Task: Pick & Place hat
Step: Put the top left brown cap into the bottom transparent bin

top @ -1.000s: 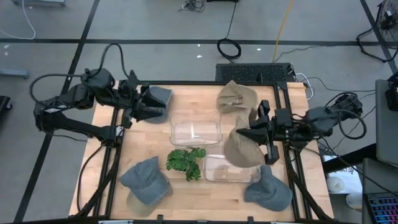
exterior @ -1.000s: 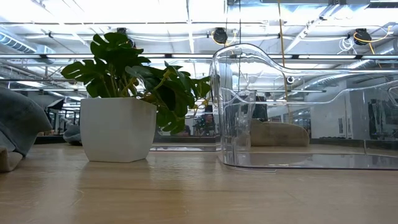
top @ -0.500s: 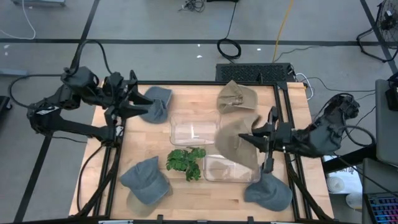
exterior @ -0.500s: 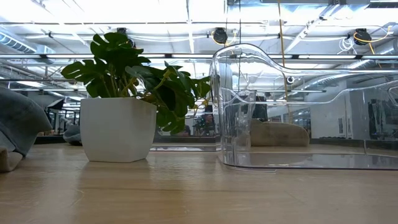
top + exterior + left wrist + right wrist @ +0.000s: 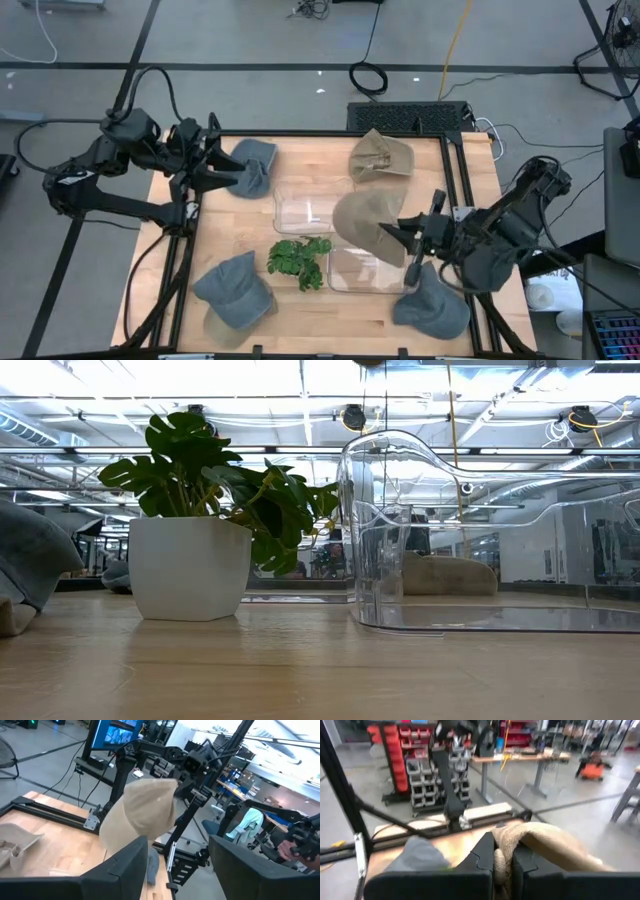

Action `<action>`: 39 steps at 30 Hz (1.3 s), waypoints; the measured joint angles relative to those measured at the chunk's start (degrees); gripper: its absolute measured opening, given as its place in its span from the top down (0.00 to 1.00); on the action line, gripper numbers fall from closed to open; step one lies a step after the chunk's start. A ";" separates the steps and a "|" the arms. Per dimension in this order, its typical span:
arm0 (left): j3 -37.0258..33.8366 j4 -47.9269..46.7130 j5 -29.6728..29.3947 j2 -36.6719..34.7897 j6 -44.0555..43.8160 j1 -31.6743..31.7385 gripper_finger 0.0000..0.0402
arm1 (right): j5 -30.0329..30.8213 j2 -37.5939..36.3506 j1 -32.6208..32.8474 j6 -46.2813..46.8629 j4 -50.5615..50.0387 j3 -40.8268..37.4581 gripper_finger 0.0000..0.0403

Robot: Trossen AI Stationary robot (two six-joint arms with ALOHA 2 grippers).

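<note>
Two claws are mine. My right claw (image 5: 392, 229) is clamped shut on the tan hat (image 5: 362, 218), pinching its fabric between the fingers (image 5: 485, 855); the hat hangs in the air ahead of this claw, above the near clear bin (image 5: 362, 272) and partly over the far bin (image 5: 315, 205), and just past it stands the plant (image 5: 298, 260). A second tan hat (image 5: 379, 155) lies on the bench (image 5: 300, 325) beyond the held one, well apart from it. A grey hat (image 5: 432, 305) lies on the bench below my right claw, on its near side. My left claw (image 5: 232, 172) hovers with its fingers (image 5: 125, 865) spread apart, holding nothing, at the far left corner of the bench; a grey hat (image 5: 252, 165) lies right in front of it. Another grey hat (image 5: 234, 290) rests near the front edge, well apart from both claws.
</note>
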 joint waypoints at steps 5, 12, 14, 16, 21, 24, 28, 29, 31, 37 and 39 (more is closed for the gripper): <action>0.00 0.00 0.90 0.00 -0.26 0.00 0.47 | -6.17 0.81 -0.48 12.04 -10.61 0.00 0.99; 0.00 -0.02 1.42 0.00 -0.28 0.00 0.46 | -13.78 0.92 -0.87 26.30 -23.04 -0.24 0.99; 0.00 -0.02 1.42 0.00 -0.26 -0.02 0.46 | -14.96 0.93 -0.87 28.48 -25.14 -0.67 0.99; 0.00 -0.29 1.42 0.10 -0.26 -0.02 0.47 | -17.18 0.93 -0.87 30.42 -26.49 -1.22 0.99; 0.00 -0.98 1.42 0.13 -0.12 -0.02 0.49 | -20.76 0.98 -0.92 33.52 -26.60 -4.98 0.99; 0.00 -0.95 1.42 0.13 0.42 0.00 0.51 | -22.53 0.90 -0.93 35.77 -26.71 -6.65 0.99; 0.00 -0.94 1.42 0.13 0.46 -0.02 0.50 | -27.04 0.94 -1.62 38.06 -26.88 -8.61 0.99; 0.00 -0.94 1.42 0.13 0.46 -0.01 0.49 | -27.95 0.93 -1.83 38.89 -26.97 -9.02 0.99; 0.00 -0.94 1.42 0.13 0.46 0.00 0.48 | -29.52 0.92 -2.03 40.14 -27.32 -9.69 0.99; 0.00 -0.95 1.42 0.13 0.35 -0.01 0.47 | -30.98 0.92 -2.03 44.19 -28.11 -11.93 0.99; 0.00 -0.96 1.42 0.13 0.33 -0.02 0.47 | -32.13 0.92 -2.20 45.06 -28.20 -12.67 0.99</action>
